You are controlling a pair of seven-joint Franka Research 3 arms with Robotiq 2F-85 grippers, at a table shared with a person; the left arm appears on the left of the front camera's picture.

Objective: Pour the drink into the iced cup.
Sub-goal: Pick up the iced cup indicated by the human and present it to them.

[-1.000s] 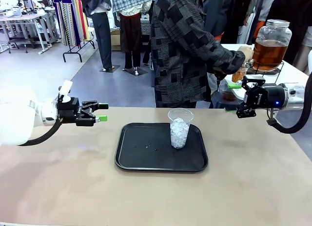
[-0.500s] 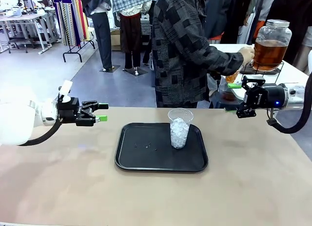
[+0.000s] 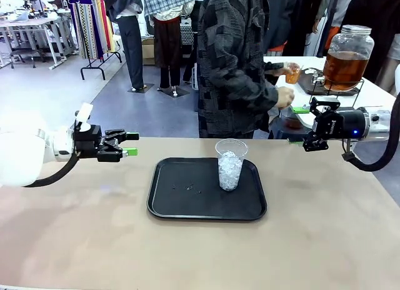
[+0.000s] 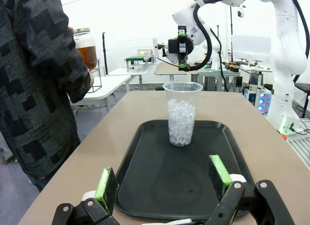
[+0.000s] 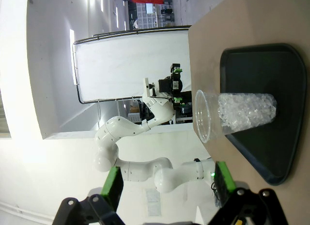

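The pour has not begun, as I read it. The iced cup [image 3: 230, 165] stands upright toward the right side of the black tray [image 3: 181, 205] in the middle of the worktop [image 3: 325, 240], holding only ice. The drink [image 3: 342, 70] sits mostly in the dispenser jar [image 3: 347, 52] on a side table beyond the far edge. The person across from me holds a small cup [image 3: 292, 73] of the same amber liquid in one hand, up near the jar and well apart from the tray.

My left end effector [image 3: 132, 144] hangs over the worktop left of the tray, jaws spread wide and gripping nothing. My right end effector [image 3: 298, 125] hovers at the far right edge, also wide open and empty, and it is the one nearer the small cup.

I judge the step in hand to be fetching the drink. Next, the small cup has to travel upright to the tray, by the person or handed to my right side. Then it needs a slow tilt with its lip just above the iced cup's rim.
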